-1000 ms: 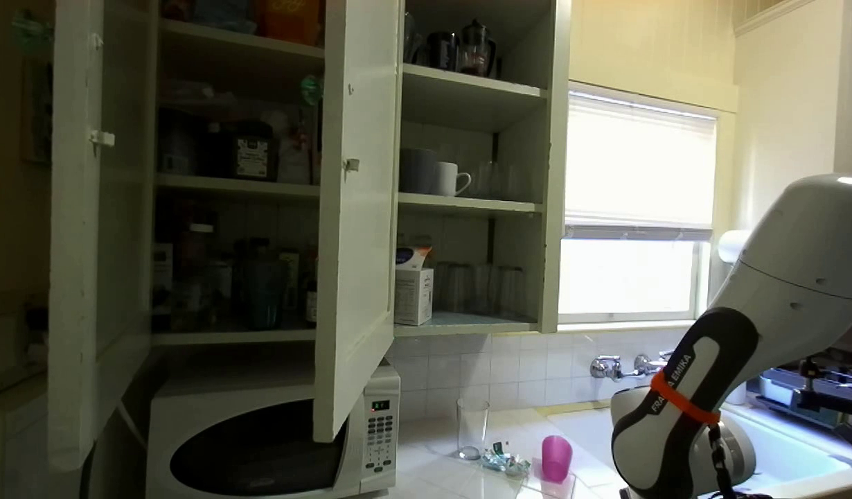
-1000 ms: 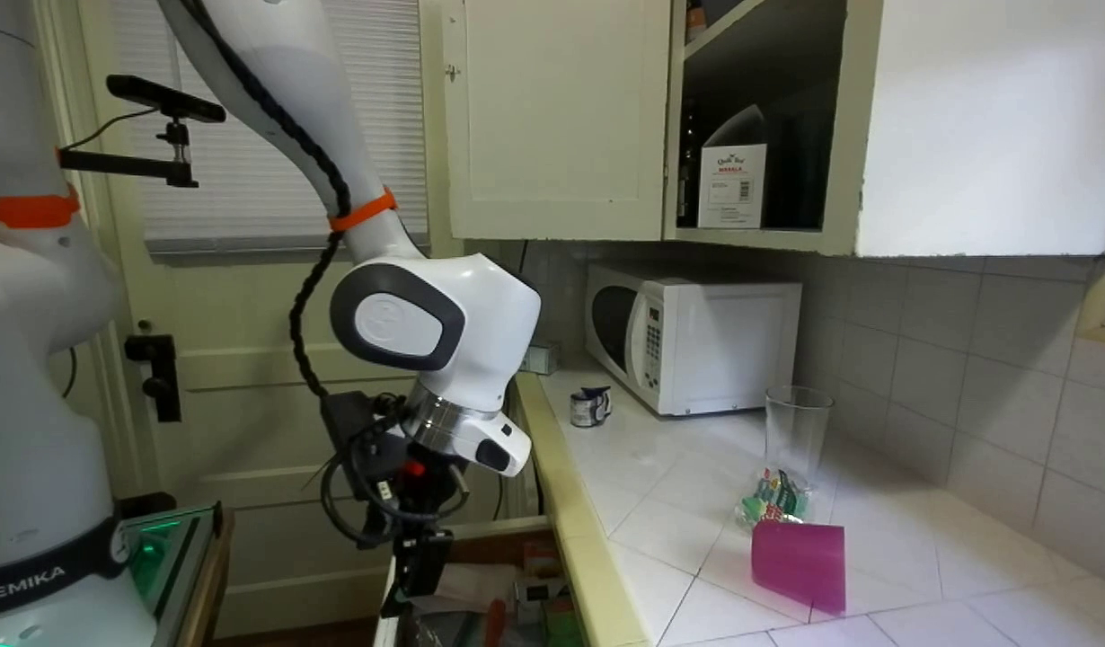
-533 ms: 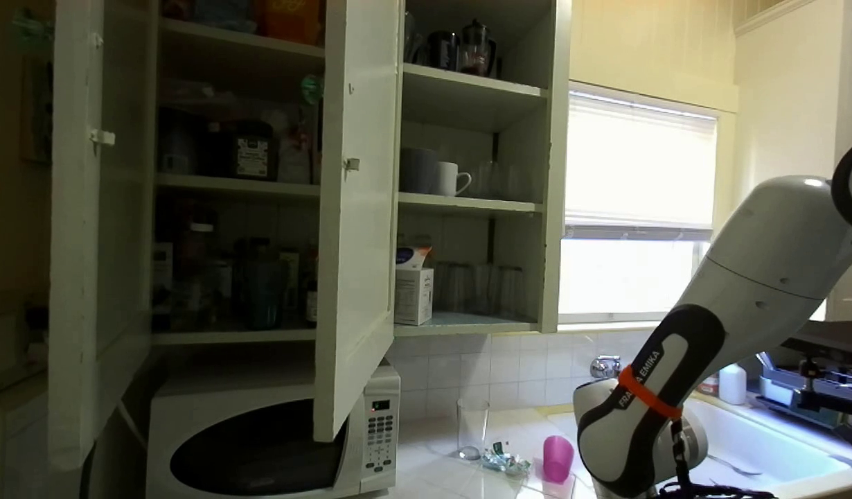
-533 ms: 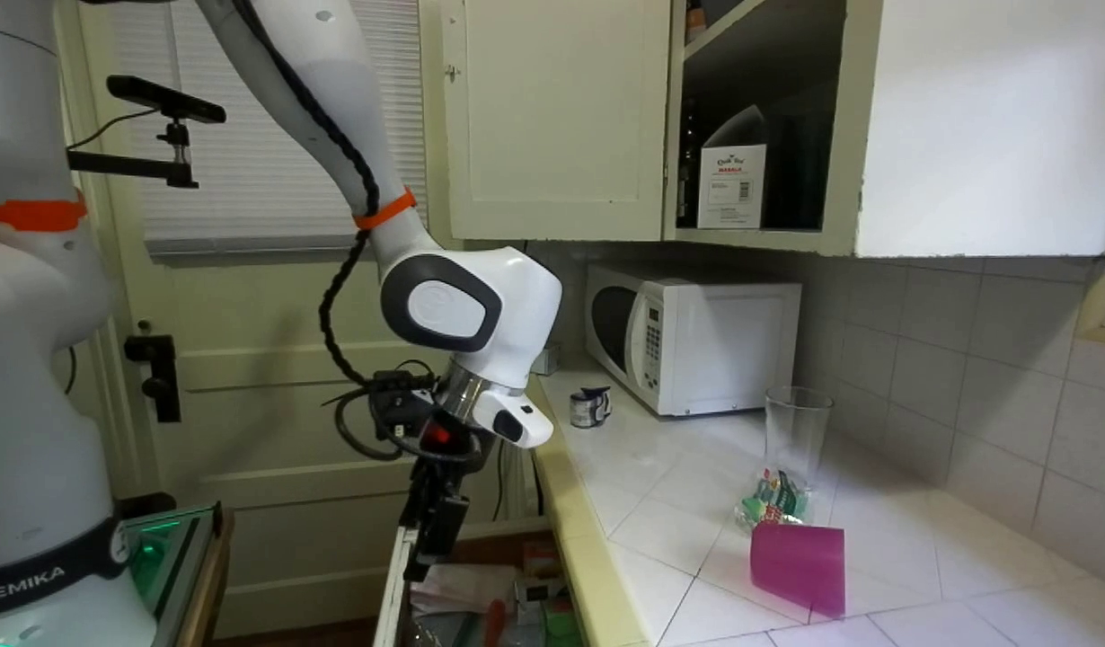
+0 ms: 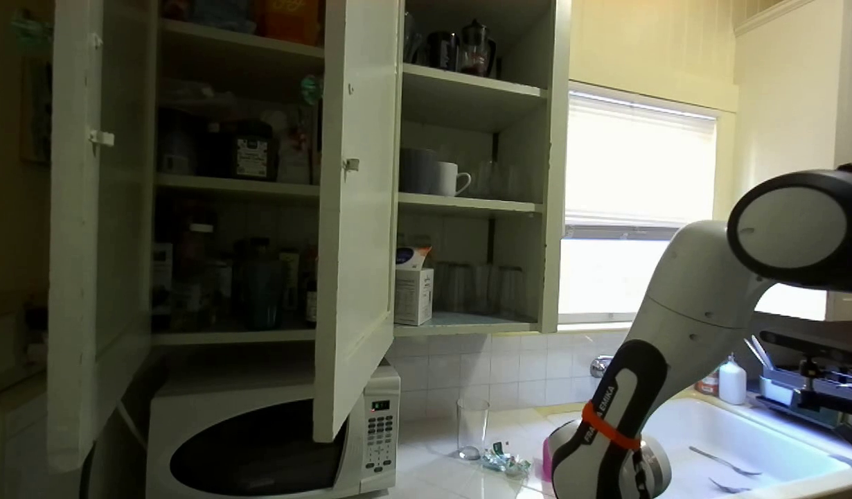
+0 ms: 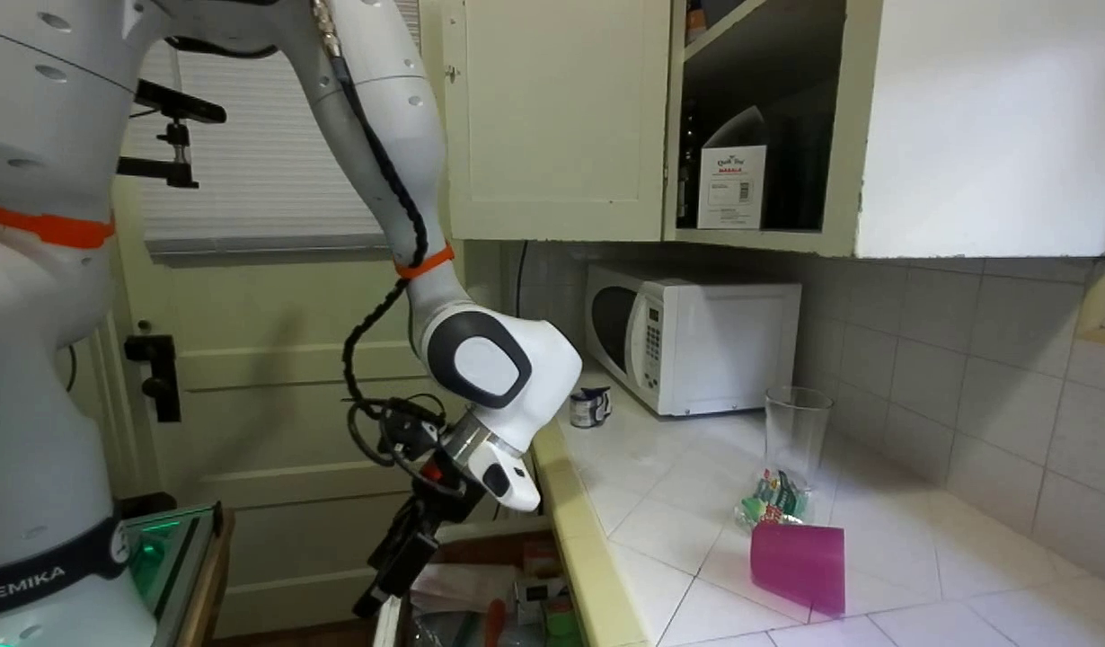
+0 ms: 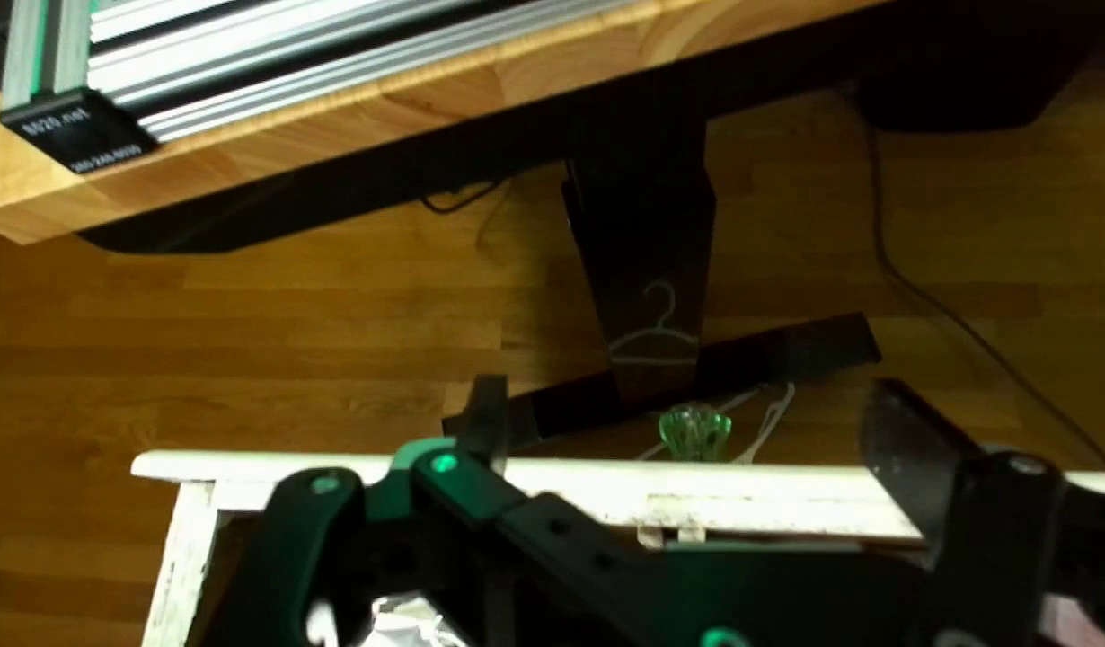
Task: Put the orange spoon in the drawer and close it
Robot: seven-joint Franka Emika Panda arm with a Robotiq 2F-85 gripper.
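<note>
The jaws are released, spread wide and set across the front edge of the drawer (image 7: 597, 490); their fingertips (image 7: 488, 418) reach past it on the outer side. Contact between jaws and drawer cannot be confirmed. In the wrist view, a green knob (image 7: 694, 433) on the drawer shows in the gap between the jaws. The drawer is pulled out from beneath the yellow edge (image 6: 578, 539) of the table (image 6: 678, 503), its interior on the table side of the jaws. Contents: the orange spoon (image 6: 496, 620), seen only as an orange strip, apart from the jaws; a pale pink sheet (image 6: 463, 582), nearer the jaws; a white box (image 6: 536, 590) and a green item (image 6: 561, 620), farther from the jaws; a crumpled silvery item (image 7: 409, 620). On the outer side of the jaws, open room lies over the wooden floor (image 7: 247, 341), bounded by a wood-edged stand (image 7: 445, 108). The table is higher than the jaws. It carries a pink cup (image 6: 797, 568), a tall glass (image 6: 798, 431) and a microwave (image 6: 732, 350), all well apart from the jaws. Above them, an open cupboard (image 6: 849, 117) holds a white carton (image 6: 732, 193).
</note>
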